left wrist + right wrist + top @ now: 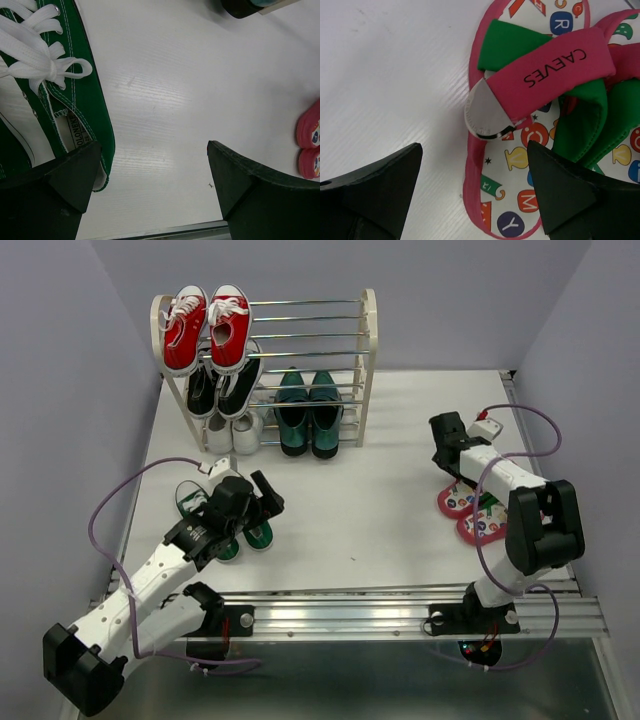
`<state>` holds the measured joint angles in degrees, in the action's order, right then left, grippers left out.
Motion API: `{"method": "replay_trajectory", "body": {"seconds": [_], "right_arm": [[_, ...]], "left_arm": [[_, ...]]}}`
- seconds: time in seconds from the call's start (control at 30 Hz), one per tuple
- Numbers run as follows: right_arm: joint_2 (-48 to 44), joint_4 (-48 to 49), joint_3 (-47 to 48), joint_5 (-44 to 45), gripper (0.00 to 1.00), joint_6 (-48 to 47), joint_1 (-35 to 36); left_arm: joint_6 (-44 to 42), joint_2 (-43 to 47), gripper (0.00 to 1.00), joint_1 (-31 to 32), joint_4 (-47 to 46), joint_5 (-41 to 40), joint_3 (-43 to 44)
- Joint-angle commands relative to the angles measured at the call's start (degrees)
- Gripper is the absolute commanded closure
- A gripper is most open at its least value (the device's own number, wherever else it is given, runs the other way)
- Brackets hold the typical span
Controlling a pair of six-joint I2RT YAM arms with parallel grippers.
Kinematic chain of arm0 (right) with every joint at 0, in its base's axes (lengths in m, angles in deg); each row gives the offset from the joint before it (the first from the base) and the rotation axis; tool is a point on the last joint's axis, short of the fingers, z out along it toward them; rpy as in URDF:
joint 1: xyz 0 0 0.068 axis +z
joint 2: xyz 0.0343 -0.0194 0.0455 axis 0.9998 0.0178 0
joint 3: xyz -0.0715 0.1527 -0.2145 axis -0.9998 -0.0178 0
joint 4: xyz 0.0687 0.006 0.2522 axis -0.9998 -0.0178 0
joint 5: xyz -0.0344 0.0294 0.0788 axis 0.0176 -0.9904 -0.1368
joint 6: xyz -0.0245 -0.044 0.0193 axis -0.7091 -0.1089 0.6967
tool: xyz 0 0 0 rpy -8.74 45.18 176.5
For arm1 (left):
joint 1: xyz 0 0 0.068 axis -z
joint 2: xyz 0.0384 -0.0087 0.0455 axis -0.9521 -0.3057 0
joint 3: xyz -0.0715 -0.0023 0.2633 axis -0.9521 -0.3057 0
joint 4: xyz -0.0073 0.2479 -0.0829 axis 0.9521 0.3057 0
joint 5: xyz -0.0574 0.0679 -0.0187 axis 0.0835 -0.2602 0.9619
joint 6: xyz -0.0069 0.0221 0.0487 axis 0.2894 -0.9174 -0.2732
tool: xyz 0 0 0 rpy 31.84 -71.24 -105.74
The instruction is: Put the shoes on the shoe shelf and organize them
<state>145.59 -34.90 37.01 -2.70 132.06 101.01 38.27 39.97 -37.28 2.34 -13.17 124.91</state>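
Note:
The shoe shelf [368,360] stands at the back, with the dark green loafers [308,412] on its low tier. The green canvas sneakers [190,498] lie on the table at the left. My left gripper [270,502] is open and empty just right of them. In the left wrist view its left finger [70,175] sits by a sneaker's [80,100] heel. The red-strapped flip-flops [468,512] lie at the right. My right gripper [452,472] is open over them. In the right wrist view its jaws straddle the edge of one flip-flop [520,190].
Red sneakers [207,327] sit on the shelf's top tier, black sneakers [222,385] below them, and white shoes [232,430] at the bottom left. Grey walls close in the table on both sides. A metal rail [350,605] runs along the near edge.

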Motion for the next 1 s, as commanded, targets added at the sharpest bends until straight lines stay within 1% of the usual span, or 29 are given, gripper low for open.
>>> {"method": "replay_trajectory", "body": {"seconds": [0.0,0.03,0.07,0.1,0.13,0.17,0.2,0.23,0.27,0.3,0.33,0.43,0.47,0.53,0.57,0.63,0.67,0.7,0.77,0.8,0.9,0.93,0.97], "right_arm": [[2.8,2.0,3.9,5.7,0.10,0.0,-3.9],[3.3,2.0,3.9,5.8,0.10,0.4,-4.5],[3.8,2.2,3.9,6.7,0.12,1.1,-4.5],[4.7,2.4,3.8,6.9,0.33,1.1,-5.3],[5.0,3.0,3.8,7.9,0.48,1.2,-5.3],[5.3,3.5,3.7,7.9,0.69,0.5,-5.3],[5.3,4.2,3.7,7.6,0.69,-0.6,-5.3],[5.3,5.1,3.9,7.0,0.80,-1.8,-5.3],[5.2,6.3,3.7,6.1,0.86,-3.3,-5.3],[4.8,7.8,3.4,5.1,0.97,-4.9,-5.3],[3.7,9.7,2.6,2.6,0.99,-5.7,-5.3],[0.5,14.4,0.2,-4.2,0.99,-11.1,-5.3],[-2.4,17.7,-1.9,-10.6,0.99,-14.5,-5.3],[-5.6,21.0,-3.9,-16.0,0.99,-17.6,-3.6],[-8.3,23.0,-5.3,-20.3,0.99,-20.4,-1.1],[-10.1,23.1,-5.7,-22.2,0.99,-22.0,2.0],[-11.4,22.6,-6.0,-22.6,0.99,-22.8,5.6],[-12.1,22.4,-6.2,-22.2,0.99,-23.1,7.5],[-12.9,21.0,-6.6,-21.2,0.99,-22.5,10.7],[-13.4,20.4,-7.0,-21.1,0.99,-22.1,13.6],[-14.2,20.5,-8.8,-20.9,0.99,-21.0,18.4],[-14.2,20.8,-9.2,-21.1,0.99,-20.9,21.5],[-14.2,20.8,-9.5,-20.9,0.99,-20.5,23.1]], "left_arm": [[-0.8,2.0,0.01,0.2,-1.5,-0.3,-1.0],[-0.6,2.2,0.01,0.2,-1.2,-0.6,-1.0],[-0.4,2.3,0.01,0.2,-0.3,-1.1,-0.9],[-0.3,2.4,0.01,0.2,-0.1,-1.7,-0.8],[-0.3,2.9,0.01,0.2,0.0,-1.8,-0.8],[-0.4,3.0,0.01,0.2,0.1,-1.8,-0.8],[-0.4,3.1,0.01,0.2,0.0,-1.8,-0.8],[-0.6,3.4,0.01,0.2,-0.1,-1.8,-1.0],[-0.5,3.6,0.01,0.2,-0.1,-1.6,-1.0],[-0.6,3.6,0.01,0.2,-0.1,-1.6,-1.1],[-0.5,3.6,0.01,0.2,-0.2,-1.6,-1.1],[-0.4,3.5,0.01,0.2,-0.2,-1.2,-1.3],[-0.5,3.6,0.01,0.2,-0.5,-1.1,-1.4],[-0.3,3.7,0.01,0.2,-0.9,-0.7,-2.1],[-0.4,3.8,0.01,0.2,-1.5,-0.4,-2.4],[-0.5,3.6,0.01,0.2,-1.9,0.4,-2.8],[-0.5,3.5,0.01,0.2,-2.2,0.6,-2.8],[-0.6,3.3,0.01,0.2,-2.3,0.8,-2.8],[-0.7,2.9,0.01,0.2,-2.3,1.1,-2.7],[-0.7,2.9,0.01,0.2,-2.3,1.1,-2.7],[-0.8,3.0,0.01,0.2,-2.2,1.1,-2.6],[-0.7,3.0,0.01,0.2,-2.2,1.1,-2.6],[-0.7,3.2,0.01,0.2,-2.1,1.1,-2.6]]}}
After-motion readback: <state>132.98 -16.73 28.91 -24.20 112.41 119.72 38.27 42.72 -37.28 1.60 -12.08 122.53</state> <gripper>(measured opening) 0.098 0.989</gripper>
